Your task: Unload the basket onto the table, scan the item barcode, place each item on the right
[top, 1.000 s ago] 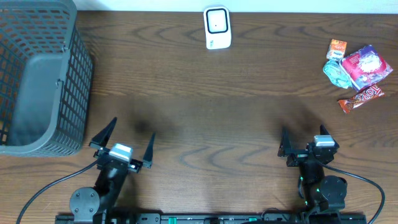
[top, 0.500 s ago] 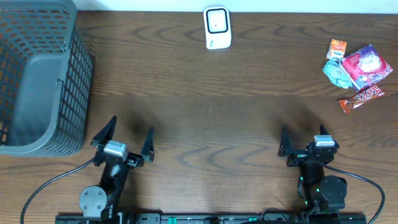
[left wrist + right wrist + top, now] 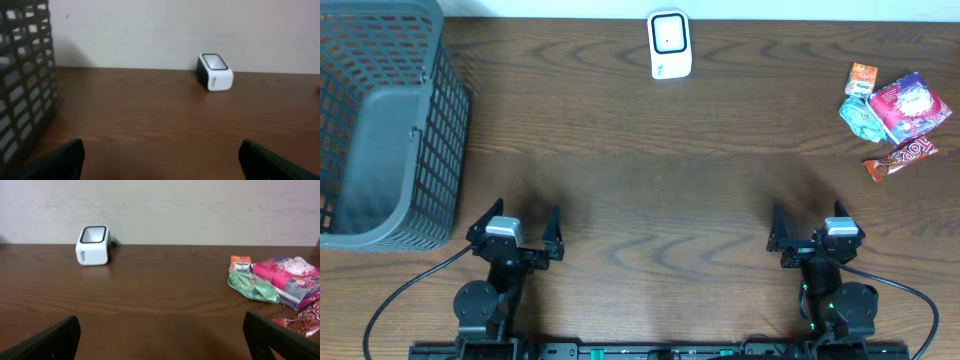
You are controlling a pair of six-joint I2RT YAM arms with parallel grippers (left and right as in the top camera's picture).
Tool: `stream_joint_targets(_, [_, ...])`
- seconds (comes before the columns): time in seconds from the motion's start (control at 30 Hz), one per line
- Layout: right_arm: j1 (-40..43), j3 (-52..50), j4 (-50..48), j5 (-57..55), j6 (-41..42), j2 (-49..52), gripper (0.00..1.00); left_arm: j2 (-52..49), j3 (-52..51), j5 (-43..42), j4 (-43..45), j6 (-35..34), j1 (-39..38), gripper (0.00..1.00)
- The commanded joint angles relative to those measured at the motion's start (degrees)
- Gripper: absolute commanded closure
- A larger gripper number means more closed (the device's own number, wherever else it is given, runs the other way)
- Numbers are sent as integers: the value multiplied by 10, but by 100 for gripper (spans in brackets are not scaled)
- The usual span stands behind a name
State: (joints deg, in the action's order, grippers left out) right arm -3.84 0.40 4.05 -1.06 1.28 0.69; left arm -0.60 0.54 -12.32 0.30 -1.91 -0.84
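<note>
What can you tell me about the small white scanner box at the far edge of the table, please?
The scanner is a small white box with rounded corners, smooth plastic by its look. Its top face carries a pale window in a dark frame, and a small grey marking, too small to read, sits on its front side. It stands upright on the brown wooden table, at the middle of the far edge. Only the table touches it; nothing lies on or against it.
</note>
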Motion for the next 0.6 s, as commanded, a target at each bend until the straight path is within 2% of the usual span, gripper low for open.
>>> stream_joint_targets(0.0, [2,-1,2,1,8,-4,1,5,-3,40,-37,-33,3,2])
stream_joint_targets(0.17, [2,-1,2,1,8,-4,1,5,-3,47,-38,-30,3,2])
stream_joint_targets(0.57, [2,-1,2,1,8,-4,1,5,-3,47,-40,28,3,2])
